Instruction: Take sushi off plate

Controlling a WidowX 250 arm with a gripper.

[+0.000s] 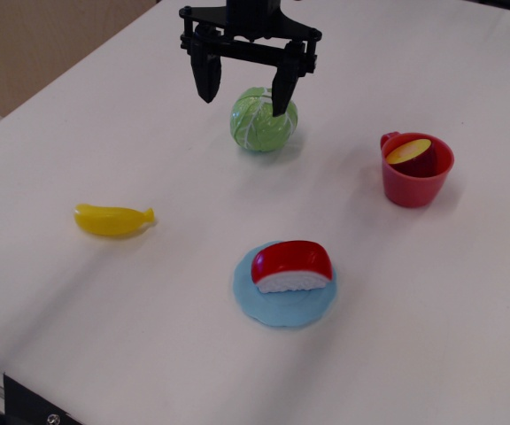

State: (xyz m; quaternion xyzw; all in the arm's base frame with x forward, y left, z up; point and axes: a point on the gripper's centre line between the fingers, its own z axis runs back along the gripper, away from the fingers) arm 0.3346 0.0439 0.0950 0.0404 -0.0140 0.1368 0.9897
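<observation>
The sushi (291,266), with a glossy red top over a white ribbed rice base, lies on the light-blue scalloped plate (277,307) at the front centre of the table. My black gripper (243,96) hangs at the back, well above and beyond the plate, near the green cabbage. Its two fingers (208,78) stand wide apart and hold nothing.
A green cabbage (262,124) sits just behind the gripper's right finger. A yellow banana (112,220) lies at the left. A red cup (416,170) with a yellow slice stands at the right. A wooden panel (51,44) is at the back left.
</observation>
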